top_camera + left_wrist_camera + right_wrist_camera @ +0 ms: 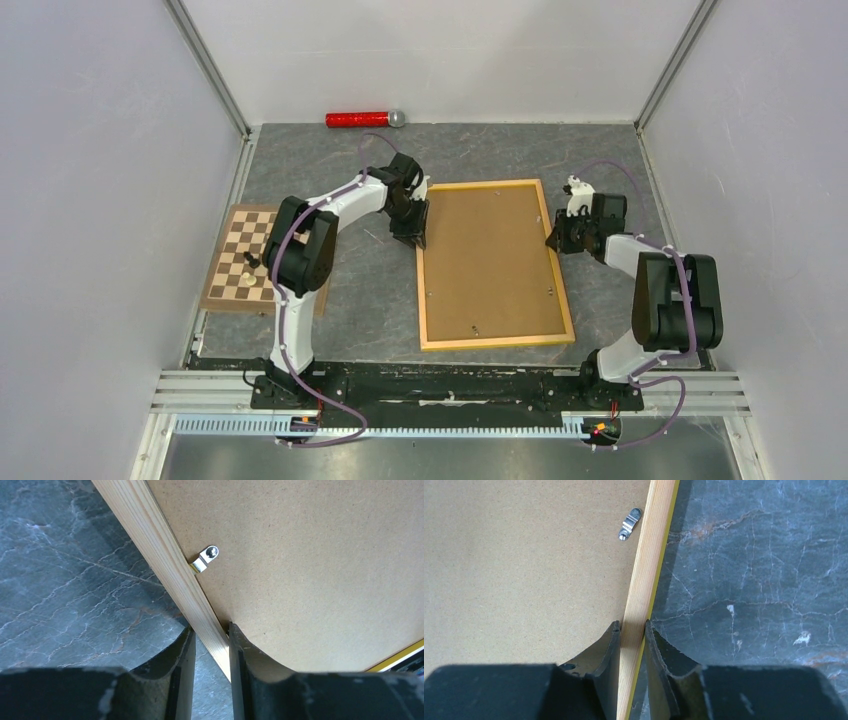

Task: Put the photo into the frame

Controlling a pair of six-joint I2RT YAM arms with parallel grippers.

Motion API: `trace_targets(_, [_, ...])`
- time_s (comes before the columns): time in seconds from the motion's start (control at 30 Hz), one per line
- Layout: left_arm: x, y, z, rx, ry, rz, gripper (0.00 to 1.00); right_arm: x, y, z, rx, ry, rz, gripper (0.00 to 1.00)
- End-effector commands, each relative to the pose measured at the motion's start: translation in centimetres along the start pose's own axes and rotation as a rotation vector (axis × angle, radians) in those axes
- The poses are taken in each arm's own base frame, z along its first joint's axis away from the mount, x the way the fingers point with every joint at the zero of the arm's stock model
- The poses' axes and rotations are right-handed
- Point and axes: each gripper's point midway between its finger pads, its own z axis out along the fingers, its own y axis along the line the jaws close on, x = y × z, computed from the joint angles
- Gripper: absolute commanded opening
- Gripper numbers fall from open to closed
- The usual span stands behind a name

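The frame (497, 342) lies back-up in the middle of the table (370, 290), with the brown backing board (490, 260) seated inside its rails. The photo shows in no view, so I cannot tell whether it sits under that board. The left gripper (211, 627) is pinched across the left rail and the right gripper (631, 624) across the right rail, each with one finger on the board side and one on the table side. Both grips sit toward the far end, so in a lift the near end would likely sag and the thin rail could pivot or slip out of the narrow pinch. If one arm rises ahead of the other, the frame could twist. The metal clip (629, 523) by the right rail lies along it rather than across it, so the board may be loose there and could slide or drop out when tilted.
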Motion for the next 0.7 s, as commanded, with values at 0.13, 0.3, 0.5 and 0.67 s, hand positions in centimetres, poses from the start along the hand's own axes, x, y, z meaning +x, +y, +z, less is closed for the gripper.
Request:
trace_targets(0.13, [0.0,1.0,-1.8,-0.014,-0.024,-0.021,0.08,-2.2,1.2,-0.9,-0.004,-0.074,-0.029,0.12])
trace_targets(0.3, [-0.4,2.7,-2.3,-0.031,-0.049,-0.026,0.02,-3.2,1.7,-0.9,-0.016,-0.083,-0.045,0.37])
trace_targets(0.5, [0.4,3.9,-2.5,-0.077,-0.043,0.041,0.02,-4.9,2.2,-0.8,-0.010,-0.106,-0.060,0.59])
trace_targets(0.67, [1.2,4.0,-2.4,-0.076,-0.041,0.045,0.02,-6.3,2.3,0.0,-0.003,-0.118,-0.039,0.62])
